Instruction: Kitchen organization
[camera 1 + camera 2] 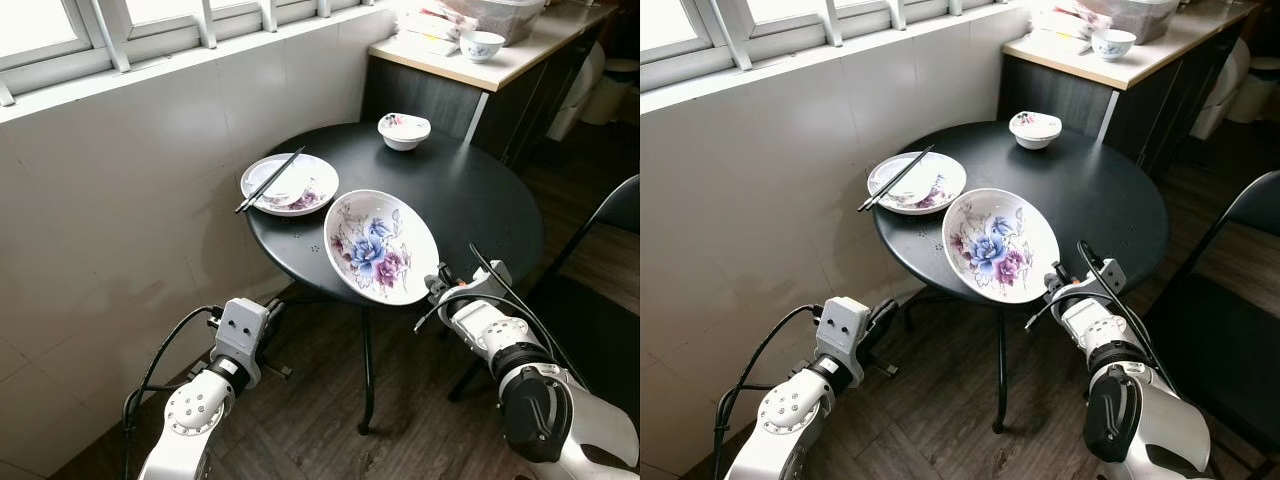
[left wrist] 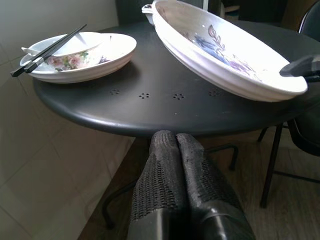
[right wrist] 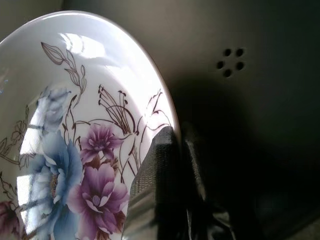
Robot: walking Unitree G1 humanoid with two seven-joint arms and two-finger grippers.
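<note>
White glazed oval dish [image 1: 381,246], painted with blue and purple flowers, sits at the near edge of the round black worktop [image 1: 470,190], tilted, its near rim raised off the surface. Right gripper [image 3: 175,150] has its fingers pinched on the dish's rim at the near right side, one finger inside the bowl of the dish, the other beneath the rim. Right arm [image 1: 520,370] reaches up from below the worktop edge.

Just beside the dish, toward the window wall: a shallow floral plate [image 1: 290,184] with a smaller white dish lying in it and a pair of black chopsticks [image 1: 270,180] laid across both, tips overhanging the plate's rim. Plate and oval dish close together; contact cannot be told.

Across the worktop from the dish, at the far edge: a small floral bowl [image 1: 404,130], well apart.

Left gripper [image 2: 176,150] hangs just off the worktop's near edge, slightly above the top, toward the plate side, fingers pressed together and holding nothing.

Beyond the worktop: a light counter [image 1: 500,65] over dark cabinets, carrying a small bowl [image 1: 481,45]. A dark chair [image 1: 615,215] stands to the right of the worktop. Dark wood floor [image 1: 320,400] below.
</note>
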